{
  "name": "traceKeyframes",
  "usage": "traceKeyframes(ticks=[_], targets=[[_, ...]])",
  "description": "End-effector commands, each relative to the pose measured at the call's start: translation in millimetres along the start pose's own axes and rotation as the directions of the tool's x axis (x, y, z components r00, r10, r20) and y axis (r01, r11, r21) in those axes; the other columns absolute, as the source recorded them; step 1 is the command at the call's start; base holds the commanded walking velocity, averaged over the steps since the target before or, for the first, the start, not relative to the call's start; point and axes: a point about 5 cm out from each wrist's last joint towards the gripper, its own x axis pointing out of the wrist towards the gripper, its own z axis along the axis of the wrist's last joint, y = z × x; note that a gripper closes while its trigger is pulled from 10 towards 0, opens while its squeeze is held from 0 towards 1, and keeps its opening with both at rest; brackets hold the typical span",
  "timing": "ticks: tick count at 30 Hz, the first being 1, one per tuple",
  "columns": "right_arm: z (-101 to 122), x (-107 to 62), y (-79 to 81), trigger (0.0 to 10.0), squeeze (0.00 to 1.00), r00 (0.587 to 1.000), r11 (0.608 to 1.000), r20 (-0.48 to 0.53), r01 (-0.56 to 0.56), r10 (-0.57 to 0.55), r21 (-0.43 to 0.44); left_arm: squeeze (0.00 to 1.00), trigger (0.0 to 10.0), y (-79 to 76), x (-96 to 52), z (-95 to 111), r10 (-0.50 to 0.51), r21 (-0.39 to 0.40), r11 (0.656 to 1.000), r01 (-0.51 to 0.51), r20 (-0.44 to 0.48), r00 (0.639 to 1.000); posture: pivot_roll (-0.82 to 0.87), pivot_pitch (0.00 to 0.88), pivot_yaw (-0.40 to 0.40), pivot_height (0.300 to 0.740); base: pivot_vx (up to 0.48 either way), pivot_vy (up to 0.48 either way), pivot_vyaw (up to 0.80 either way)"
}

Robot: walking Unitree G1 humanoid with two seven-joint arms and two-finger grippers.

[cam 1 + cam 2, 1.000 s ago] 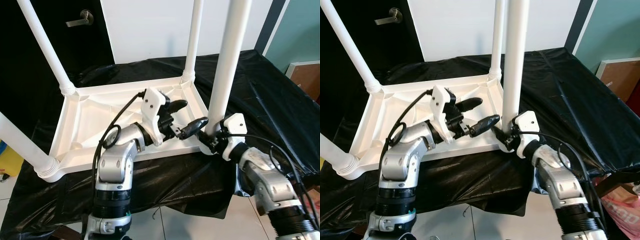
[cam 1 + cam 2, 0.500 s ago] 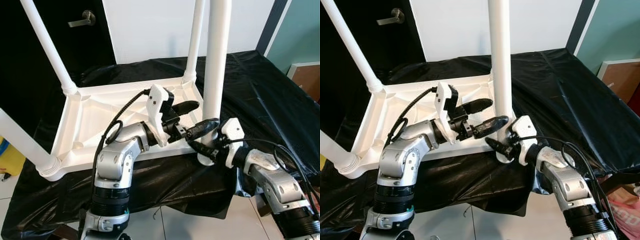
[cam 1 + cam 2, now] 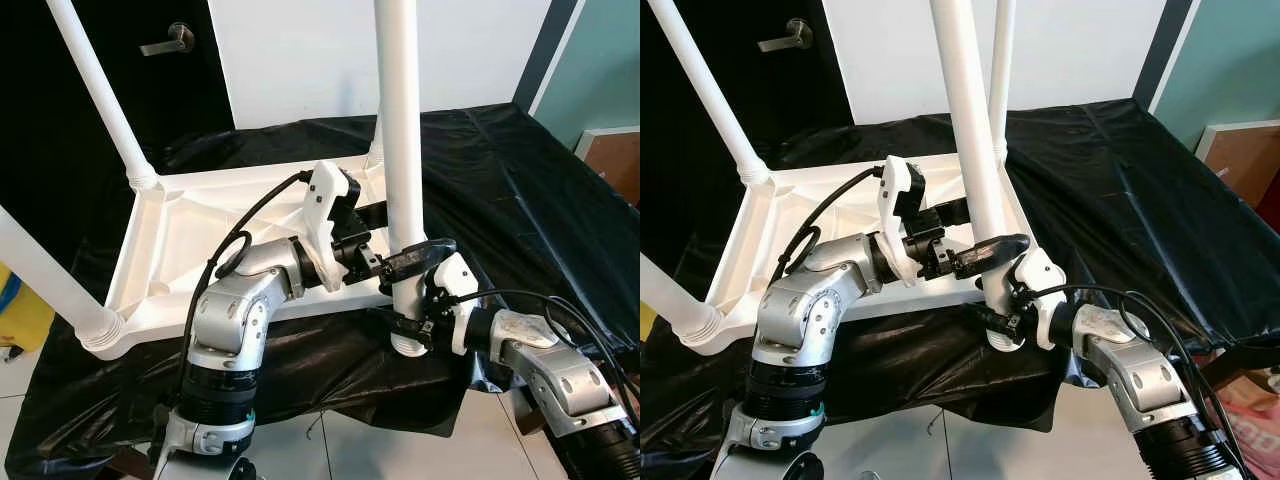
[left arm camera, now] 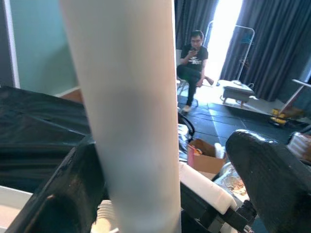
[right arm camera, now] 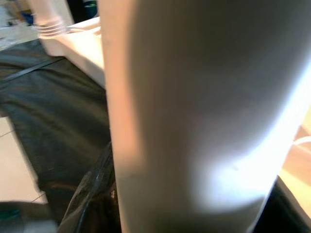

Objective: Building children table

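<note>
The white table top (image 3: 190, 240) lies upside down on a black cloth, with legs standing at its far left corner (image 3: 105, 100), near left corner (image 3: 50, 280) and far right corner (image 3: 1002, 70). A loose white leg (image 3: 398, 120) stands almost upright just off the near right corner, its ribbed foot over the cloth. My right gripper (image 3: 412, 310) is shut on that leg low down. My left gripper (image 3: 395, 240) straddles the leg a little higher. In the left wrist view the leg (image 4: 131, 111) touches one finger and a gap shows beside the other finger (image 4: 272, 179).
The black cloth (image 3: 520, 180) covers the work surface, and its near edge drops to a tiled floor. A dark door with a lever handle (image 3: 165, 42) is at the back left. A brown box (image 3: 610, 150) is at the right. A person (image 4: 193, 53) sits far off.
My right gripper has carried the loose leg leftward and stood it more upright by the near right corner. My left gripper's fingers, beside the leg before, now straddle it.
</note>
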Motion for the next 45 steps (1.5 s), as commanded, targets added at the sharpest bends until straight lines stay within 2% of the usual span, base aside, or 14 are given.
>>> traceKeyframes(ticks=[1,4,5,6,7,24,25,26,27,37,38,41,42,45], targets=[[1,0.5,4.0,10.0,0.00,1.000,1.000,0.001,-0.027,0.027,0.005,0.00,10.0,-6.2,2.0,1,-0.075,-0.001,0.997,0.075,-0.001,0.997,-0.14,0.011,0.023,0.740,0.000,0.000,0.00],[0,-0.1,6.3,10.0,0.00,0.999,0.999,-0.004,-0.040,0.040,0.008,0.00,10.0,-7.7,2.3,1,-0.086,-0.011,0.996,0.086,0.003,0.996,-0.14,0.011,0.023,0.740,0.000,0.000,0.00],[0,-0.1,7.3,10.0,0.00,0.999,0.999,-0.003,-0.043,0.043,0.010,0.00,2.1,-9.1,2.5,1,-0.096,-0.014,0.995,0.096,0.001,0.995,-0.15,0.007,0.025,0.740,0.000,0.000,0.00],[0,-0.1,7.3,10.0,0.00,0.999,0.999,-0.003,-0.043,0.043,0.010,0.00,2.1,-9.1,2.5,1,-0.096,-0.014,0.995,0.096,0.001,0.995,-0.15,0.007,0.025,0.740,0.000,0.000,0.00],[0,0.2,8.2,10.0,0.00,0.999,0.999,0.003,-0.045,0.045,0.014,0.00,0.0,-9.5,2.9,1,-0.102,-0.023,0.994,0.103,0.004,0.995,-0.15,0.002,0.026,0.740,0.000,0.000,0.00],[3,-0.5,4.1,10.0,0.00,0.999,0.999,0.002,-0.037,0.037,0.007,0.00,0.0,-5.8,2.1,0,-0.102,-0.012,0.995,0.102,-0.020,0.995,-0.16,0.000,0.020,0.740,0.000,0.000,0.00],[3,-0.9,4.1,10.0,0.24,0.999,0.999,0.003,-0.039,0.039,0.008,0.00,0.0,-5.8,2.1,-1,-0.102,-0.012,0.995,0.101,-0.029,0.994,-0.16,0.000,0.019,0.740,0.000,0.000,0.00],[3,-0.9,4.1,10.0,0.24,0.999,0.999,0.003,-0.039,0.039,0.008,0.00,0.0,-5.8,2.1,-1,-0.102,-0.012,0.995,0.101,-0.029,0.994,-0.16,0.000,0.019,0.740,0.000,0.000,0.00],[5,-2.2,2.4,10.0,1.00,1.000,1.000,0.011,-0.030,0.030,0.008,0.00,10.0,-3.7,3.3,0,-0.079,-0.016,0.997,0.078,-0.051,0.996,-0.16,0.000,0.019,0.740,0.000,0.000,0.00],[10,-2.6,-0.6,10.0,1.00,1.000,1.000,0.030,-0.001,0.001,-0.004,0.00,10.0,1.5,5.3,6,-0.017,-0.010,1.000,0.016,-0.052,0.999,-0.16,0.000,0.021,0.740,0.000,0.000,0.00],[17,1.8,-6.5,10.0,1.00,0.994,0.997,0.067,0.083,-0.082,-0.012,0.00,10.0,13.5,7.6,13,0.123,0.033,0.992,-0.121,-0.058,0.991,-0.16,0.000,0.018,0.740,0.000,0.000,0.00],[20,4.6,-9.6,10.0,1.00,0.989,0.992,0.081,0.127,-0.125,-0.011,0.00,10.0,20.1,8.0,15,0.195,0.053,0.980,-0.191,-0.065,0.979,-0.16,0.000,0.016,0.740,0.000,0.000,0.00],[19,6.4,-10.6,10.0,0.00,0.985,0.988,0.083,0.150,-0.149,-0.016,0.00,10.0,21.5,7.6,16,0.209,0.062,0.977,-0.204,-0.072,0.975,-0.15,0.000,0.012,0.740,0.000,0.000,0.00],[19,11.9,-12.8,10.0,0.00,0.971,0.975,0.092,0.223,-0.221,-0.008,0.00,10.0,25.4,6.6,18,0.263,0.083,0.963,-0.256,-0.087,0.961,-0.15,0.007,0.008,0.740,0.000,0.000,0.00]])
